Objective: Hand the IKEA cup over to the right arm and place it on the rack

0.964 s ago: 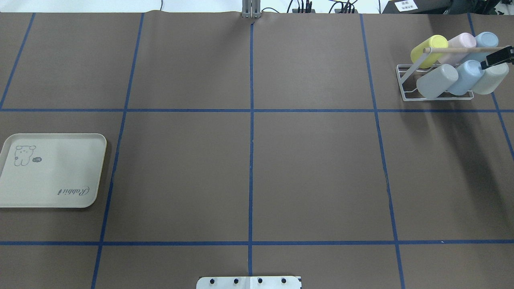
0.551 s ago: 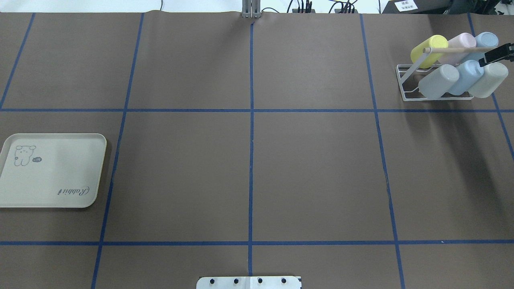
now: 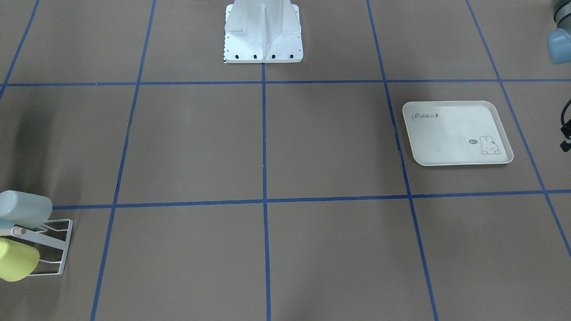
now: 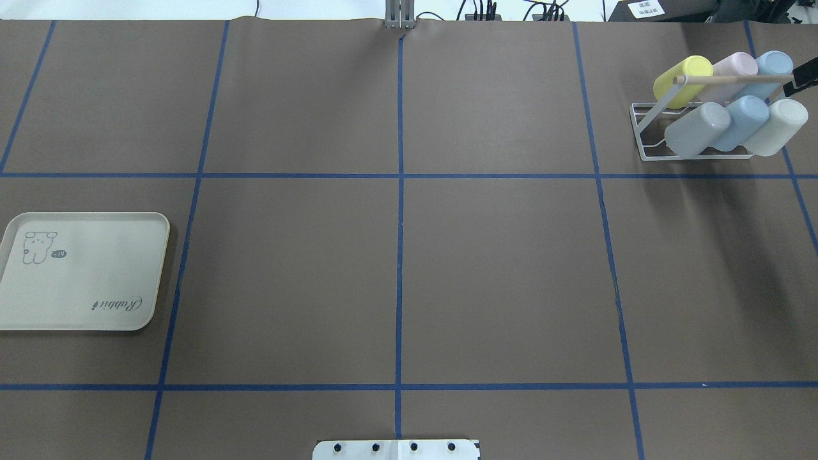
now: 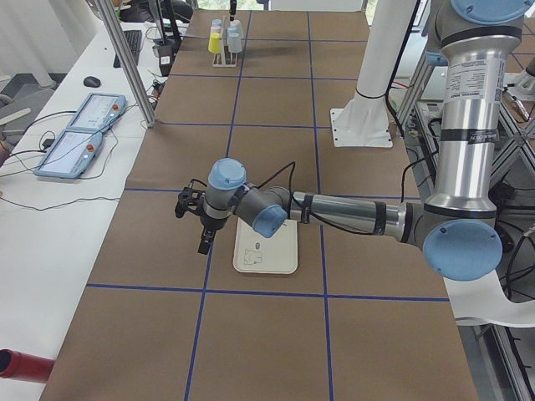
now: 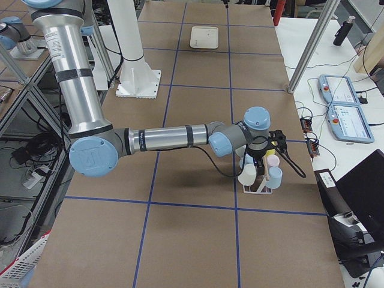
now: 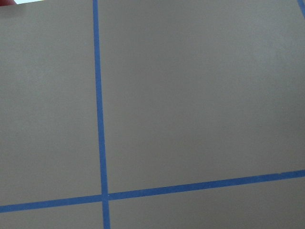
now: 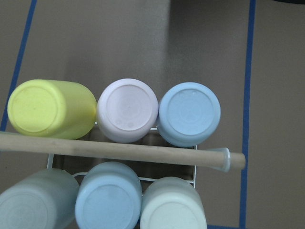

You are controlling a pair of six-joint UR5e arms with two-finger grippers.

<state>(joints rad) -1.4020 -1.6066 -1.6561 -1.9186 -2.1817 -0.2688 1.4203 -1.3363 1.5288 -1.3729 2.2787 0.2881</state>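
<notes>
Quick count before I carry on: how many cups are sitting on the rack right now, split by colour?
Yellow plastic cup: 1
Pale pink plastic cup: 1
Light blue plastic cups: 2
Grey-green plastic cup: 1
Pale mint plastic cup: 1
Total: 6, all on the white wire rack with a wooden bar.

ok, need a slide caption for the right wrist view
Six pastel cups, bottoms up, in two rows of three on the white wire rack, its wooden bar between the rows.
</notes>
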